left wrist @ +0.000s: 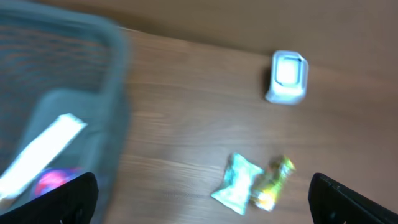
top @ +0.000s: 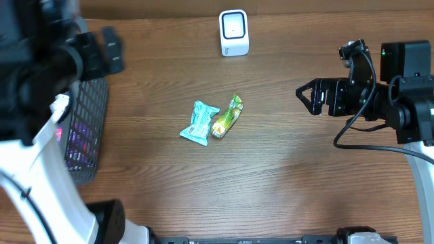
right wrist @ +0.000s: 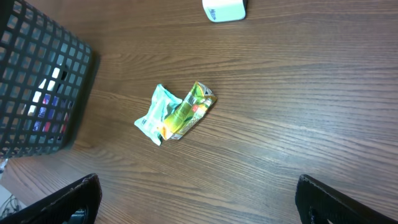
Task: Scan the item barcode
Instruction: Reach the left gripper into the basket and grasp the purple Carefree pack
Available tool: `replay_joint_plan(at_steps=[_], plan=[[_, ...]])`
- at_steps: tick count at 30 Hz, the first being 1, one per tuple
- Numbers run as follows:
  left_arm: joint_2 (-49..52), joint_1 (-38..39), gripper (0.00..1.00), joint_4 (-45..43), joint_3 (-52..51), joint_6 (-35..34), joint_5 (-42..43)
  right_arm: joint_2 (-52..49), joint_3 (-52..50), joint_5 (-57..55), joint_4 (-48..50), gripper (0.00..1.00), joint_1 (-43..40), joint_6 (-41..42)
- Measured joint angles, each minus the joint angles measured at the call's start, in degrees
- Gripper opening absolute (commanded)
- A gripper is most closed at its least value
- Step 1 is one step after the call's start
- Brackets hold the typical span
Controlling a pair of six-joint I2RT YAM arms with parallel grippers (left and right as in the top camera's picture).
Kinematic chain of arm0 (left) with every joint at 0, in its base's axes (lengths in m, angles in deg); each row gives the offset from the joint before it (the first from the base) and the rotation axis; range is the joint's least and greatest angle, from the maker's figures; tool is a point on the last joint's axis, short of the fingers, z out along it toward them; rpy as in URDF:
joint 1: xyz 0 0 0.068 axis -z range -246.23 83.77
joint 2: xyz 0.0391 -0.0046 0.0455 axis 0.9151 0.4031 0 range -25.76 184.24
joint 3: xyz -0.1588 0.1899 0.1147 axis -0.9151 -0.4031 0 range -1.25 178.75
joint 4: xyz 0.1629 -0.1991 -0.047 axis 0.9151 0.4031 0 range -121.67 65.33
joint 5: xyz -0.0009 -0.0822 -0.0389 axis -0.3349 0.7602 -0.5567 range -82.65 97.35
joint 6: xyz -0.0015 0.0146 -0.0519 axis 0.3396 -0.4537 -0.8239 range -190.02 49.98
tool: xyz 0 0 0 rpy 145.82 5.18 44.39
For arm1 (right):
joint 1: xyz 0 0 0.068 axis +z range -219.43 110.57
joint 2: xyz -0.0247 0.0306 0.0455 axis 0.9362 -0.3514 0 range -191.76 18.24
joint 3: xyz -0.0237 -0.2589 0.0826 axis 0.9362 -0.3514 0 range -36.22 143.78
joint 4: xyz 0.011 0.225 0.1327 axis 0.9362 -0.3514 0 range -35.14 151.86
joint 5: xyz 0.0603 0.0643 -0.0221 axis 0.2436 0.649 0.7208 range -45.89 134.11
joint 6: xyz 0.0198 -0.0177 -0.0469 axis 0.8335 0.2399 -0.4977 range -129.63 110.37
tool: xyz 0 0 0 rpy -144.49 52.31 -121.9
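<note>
Overhead: white barcode scanner (top: 234, 32) stands at the far edge of the wooden table (top: 291, 176), centre. Two snack packets lie mid-table, touching: teal packet (top: 199, 123) on the left, green-yellow packet (top: 227, 116) on the right, tilted. Both are well apart from the scanner. Black mesh basket (top: 87, 132) sits at the left edge, with colourful things inside. Left gripper (top: 110, 49) hangs above the basket's far corner; can't tell its jaws from here. Right gripper (top: 304, 96) hovers at the right, pointing toward the packets, jaws spread, nothing in them.

Left wrist (blurred): fingers (left wrist: 68, 202) sit at both bottom corners, far apart, released and holding nothing. Basket (left wrist: 115, 81) is at the left, with a white flat pack (left wrist: 43, 152) and a pink thing (left wrist: 53, 180) inside. Teal packet (left wrist: 237, 183) and green-yellow packet (left wrist: 273, 182) lie side by side on the table, scanner (left wrist: 287, 78) beyond them.

Right wrist: fingers (right wrist: 65, 202) are spread to both bottom corners, released, empty. Green-yellow packet (right wrist: 189, 111) lies partly over the teal packet (right wrist: 149, 118), mid-table. Basket (right wrist: 37, 74) is at the left, scanner (right wrist: 225, 10) cut off by the top edge.
</note>
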Motion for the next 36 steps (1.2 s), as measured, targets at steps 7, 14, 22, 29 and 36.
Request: replay_joint_plan(at_steps=[7, 14, 22, 29, 36], plan=[[-7.0, -23.1, 1.00, 0.2, -15.6, -4.0, -0.2, 0.0, 0.0, 0.0, 0.0, 1.00, 0.0, 0.0], [-6.4, -40.5, 0.99, -5.4, -29.9, -9.2, 3.1, 0.0, 0.0, 0.0, 0.0, 1.00, 0.0, 0.0], [-4.7, -41.9, 0.96, -12.8, -45.4, -13.7, 4.4, 0.0, 0.0, 0.0, 0.0, 1.00, 0.0, 0.0], [-1.7, -41.9, 0.95, -17.0, -47.2, -14.5, 4.2, 0.0, 0.0, 0.0, -0.8, 1.00, 0.0, 0.0], [2.4, -41.9, 0.98, -16.9, -47.2, -9.8, 4.5, 0.0, 0.0, 0.0, -0.3, 1.00, 0.0, 0.0]])
